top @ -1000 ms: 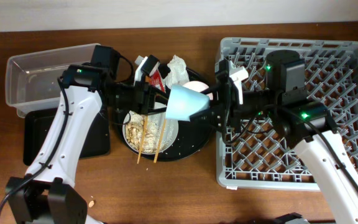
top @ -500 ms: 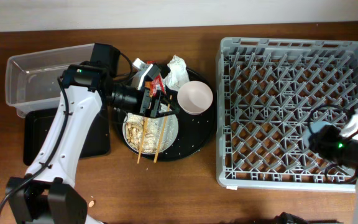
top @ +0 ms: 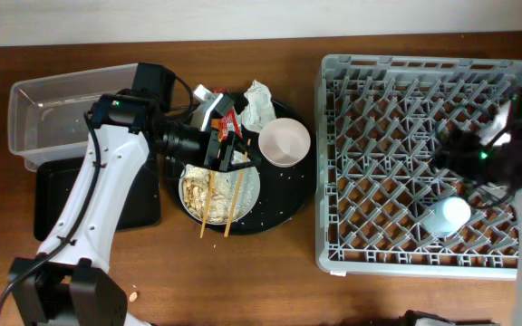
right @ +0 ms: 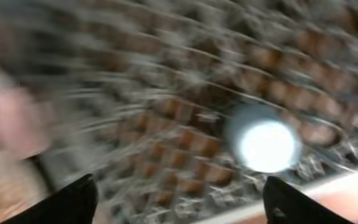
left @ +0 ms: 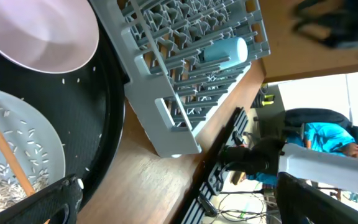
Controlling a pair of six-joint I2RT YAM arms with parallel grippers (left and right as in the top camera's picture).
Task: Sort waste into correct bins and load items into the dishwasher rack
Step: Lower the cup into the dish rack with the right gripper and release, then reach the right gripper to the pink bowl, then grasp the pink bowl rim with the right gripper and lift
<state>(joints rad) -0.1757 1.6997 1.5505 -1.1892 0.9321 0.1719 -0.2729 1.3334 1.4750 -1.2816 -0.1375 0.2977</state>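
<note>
The light-blue cup [top: 449, 215] lies on its side among the pegs of the grey dishwasher rack [top: 352, 68], near its front right; it also shows as a pale blur [right: 266, 146] in the right wrist view. My right gripper [top: 456, 152] hovers over the rack, open and empty. My left gripper [top: 236, 149] is open and empty over the round black tray, between the white plate [top: 247, 186] and the white bowl [top: 285, 142]. Wooden chopsticks [top: 214, 206] and beige scraps [top: 199, 190] lie on the plate. The red wrapper [top: 227, 118] and the white tissue [top: 259, 101] sit at the tray's back.
The clear tub [top: 62, 109] and the shallow black tray [top: 57, 195] stand at the left. The round black tray [top: 284, 195] holds the plate and the bowl. A small orange piece [top: 134, 295] lies on the table near the front left.
A second ago both grippers met at the cup above the round tray. The right arm swung over to the rack, and the cup now lies there, let go. Both grippers have opened.
</note>
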